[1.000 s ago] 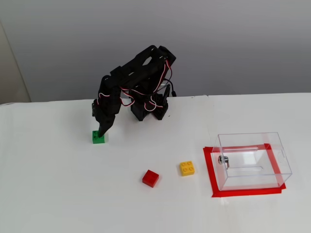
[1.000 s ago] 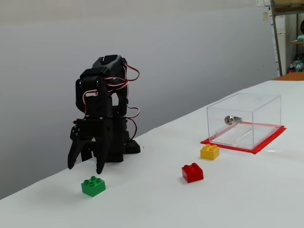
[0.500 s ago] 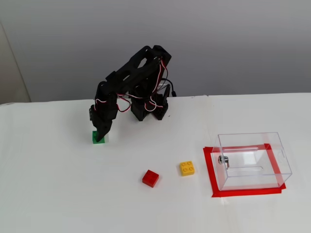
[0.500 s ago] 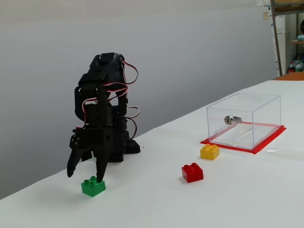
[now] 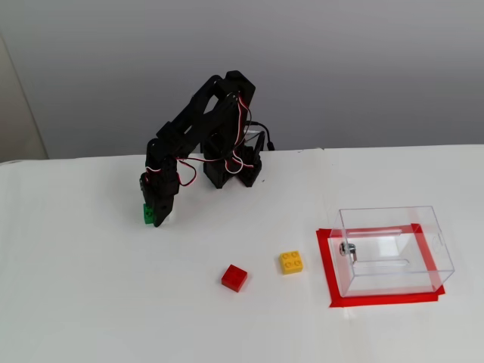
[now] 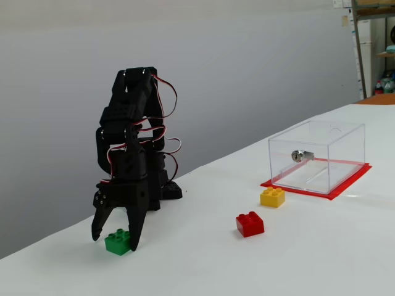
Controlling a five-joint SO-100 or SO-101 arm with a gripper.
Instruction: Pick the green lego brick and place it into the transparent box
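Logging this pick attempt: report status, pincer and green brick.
Pincer open, straddling green lego brick on table. Brick not lifted. Transparent box empty, far right in both fixed views. Red brick, yellow brick between.

Both fixed views are bright, evenly lit and sharp; shadows on the white desk (image 5: 91,302) are faint, and the clear box (image 6: 318,154) shows slight glare.

brick (image 6: 118,241) between pincer (image 6: 115,236) fingers
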